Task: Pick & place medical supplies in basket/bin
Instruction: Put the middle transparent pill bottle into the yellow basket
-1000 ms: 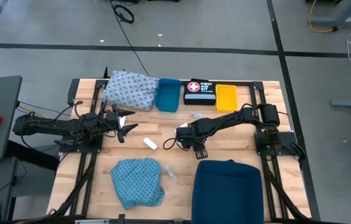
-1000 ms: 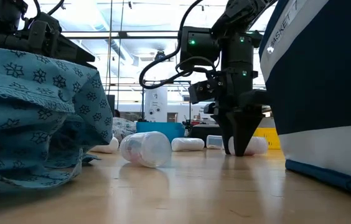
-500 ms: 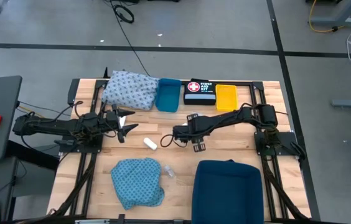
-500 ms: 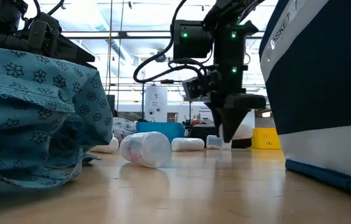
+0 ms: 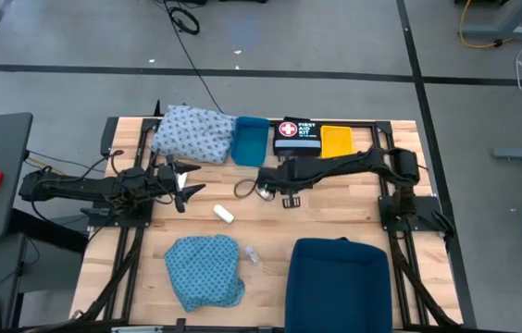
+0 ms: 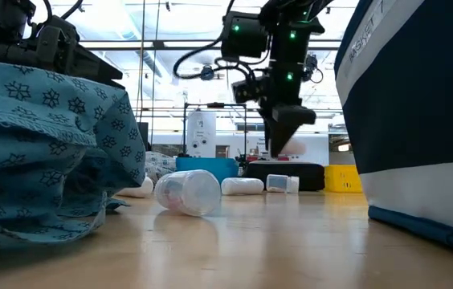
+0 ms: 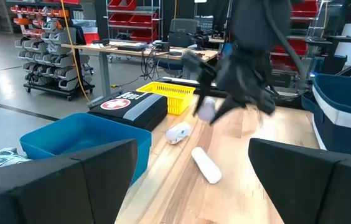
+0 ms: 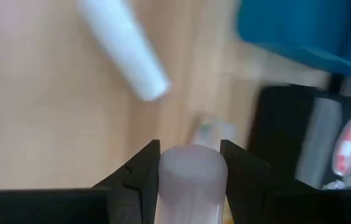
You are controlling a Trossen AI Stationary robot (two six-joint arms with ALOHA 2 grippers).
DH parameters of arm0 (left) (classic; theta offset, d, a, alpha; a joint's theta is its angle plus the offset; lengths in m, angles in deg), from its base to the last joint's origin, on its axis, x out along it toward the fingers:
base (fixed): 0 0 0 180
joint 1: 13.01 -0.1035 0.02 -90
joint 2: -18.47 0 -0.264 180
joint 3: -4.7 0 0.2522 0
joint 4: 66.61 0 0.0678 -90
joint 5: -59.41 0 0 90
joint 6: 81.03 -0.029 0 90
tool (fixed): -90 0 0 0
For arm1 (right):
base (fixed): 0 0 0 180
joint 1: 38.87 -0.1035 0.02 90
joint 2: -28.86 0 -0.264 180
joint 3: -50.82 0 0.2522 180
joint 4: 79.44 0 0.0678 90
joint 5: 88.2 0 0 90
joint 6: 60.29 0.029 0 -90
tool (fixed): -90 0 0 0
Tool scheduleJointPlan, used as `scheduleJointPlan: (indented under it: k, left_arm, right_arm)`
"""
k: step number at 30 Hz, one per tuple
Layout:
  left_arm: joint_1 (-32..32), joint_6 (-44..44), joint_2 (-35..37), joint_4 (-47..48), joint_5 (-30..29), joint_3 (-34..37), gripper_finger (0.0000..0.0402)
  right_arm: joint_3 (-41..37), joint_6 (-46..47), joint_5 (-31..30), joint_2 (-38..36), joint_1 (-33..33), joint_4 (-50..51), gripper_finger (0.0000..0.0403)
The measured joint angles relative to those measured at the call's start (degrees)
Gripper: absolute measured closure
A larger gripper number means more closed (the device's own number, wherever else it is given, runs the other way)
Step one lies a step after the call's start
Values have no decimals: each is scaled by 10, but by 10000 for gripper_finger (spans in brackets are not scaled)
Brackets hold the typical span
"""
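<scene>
My right gripper [image 6: 281, 146] hangs over the middle of the table, near the black first-aid box [image 5: 296, 136], shut on a pale white roll [image 8: 191, 177]. My left gripper [image 5: 187, 186] waits open above the table's left side. A second white roll [image 5: 224, 214] and a tiny vial [image 5: 254, 254] lie on the wood. Another vial [image 7: 178, 132] lies near the black box. The teal cloth [image 5: 204, 269] is heaped at the near edge. The whitish-blue cloth [image 5: 192, 134] lies at the far left. My right gripper pinches the white roll [image 8: 191, 163] between its two fingers [image 8: 144, 174], one on each side of its round wall. The fingers come from above, pointing down. The roll [image 7: 206, 111] is lifted clear of the table.
A large dark blue bin [image 5: 338, 282] stands at the near edge, right of centre. A small blue bin [image 5: 250, 141] and a yellow basket [image 5: 336, 143] flank the black box along the far edge. A cable [image 5: 245, 188] loops beside the right gripper.
My right gripper has risen from the tabletop with the white roll between its fingers, and has moved toward the far edge and a little toward the left. The roll, which lay on the wood, is now lifted clear.
</scene>
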Motion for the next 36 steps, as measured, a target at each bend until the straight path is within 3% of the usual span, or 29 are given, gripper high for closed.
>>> scheduleJointPlan:
  k: [5, 8, 17, 21, 31, 36]
  left_arm:
    - [0, 0, 0, 0, 0, 0, 89]
    - [0, 0, 0, 1, 0, 0, 89]
    - [0, 6, -2, 2, 0, 0, 89]
    - [0, 9, -11, 4, 0, 0, 89]
    - [0, 24, -38, 3, 1, 0, 89]
    - [0, 24, -44, -2, 11, 0, 89]
  right_arm:
    - [0, 2, 19, -33, 37, -21, 261]
    - [0, 12, 62, -62, 61, -47, 261]
    - [0, 18, 367, -111, 114, -276, 261]
    - [0, 13, 451, -93, 116, -387, 261]
    - [0, 10, 554, -29, 112, -560, 261]
    - [0, 26, 520, 1, 109, -633, 261]
